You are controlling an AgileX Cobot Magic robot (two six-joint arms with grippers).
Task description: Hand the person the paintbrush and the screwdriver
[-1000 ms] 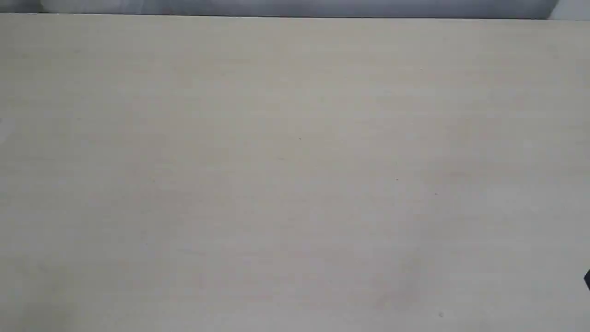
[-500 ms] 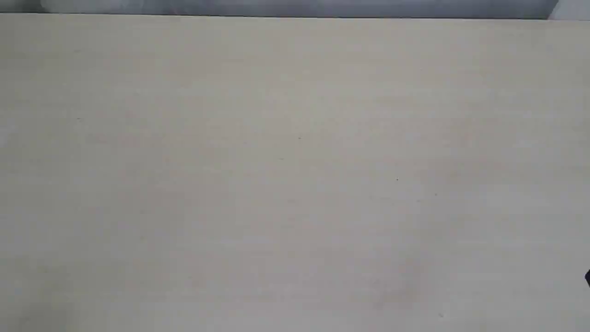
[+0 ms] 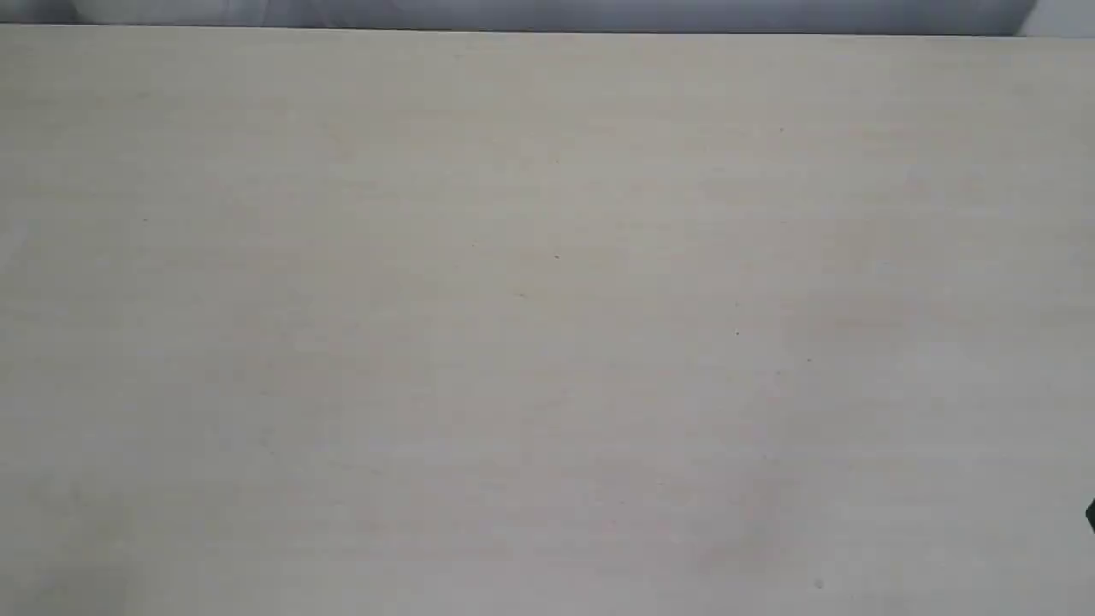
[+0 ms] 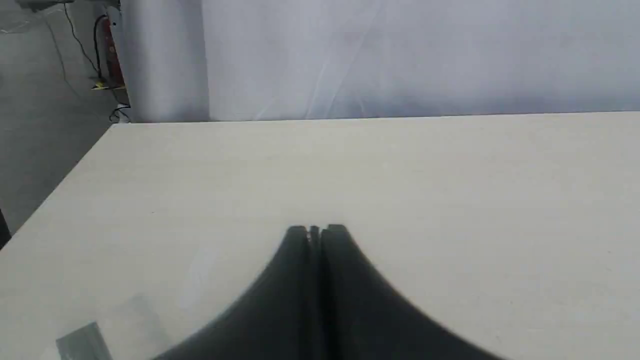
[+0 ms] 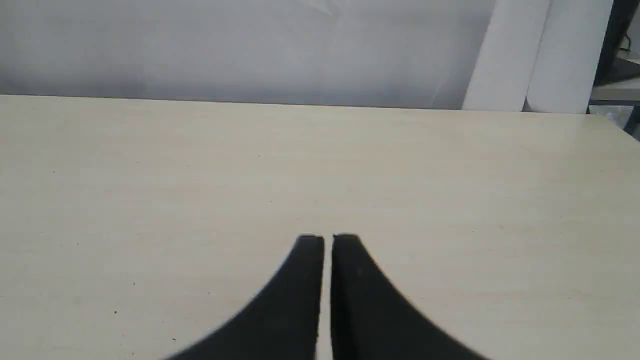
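Observation:
No paintbrush, screwdriver or person shows in any view. My left gripper (image 4: 315, 230) hangs over the pale table (image 4: 450, 200), its black fingers pressed together with nothing between them. My right gripper (image 5: 327, 239) is also shut and empty, a thin slit showing between its fingertips, above the same table (image 5: 150, 175). In the exterior view only a dark sliver (image 3: 1090, 515) at the right edge shows; neither gripper's tips appear there.
The table's far edge (image 3: 547, 31) meets a grey-white backdrop. The table's side edge (image 4: 60, 180) drops to the floor. White rolls (image 5: 540, 55) stand past the table's far corner. A grey patch (image 4: 82, 342) lies on the table near the left gripper.

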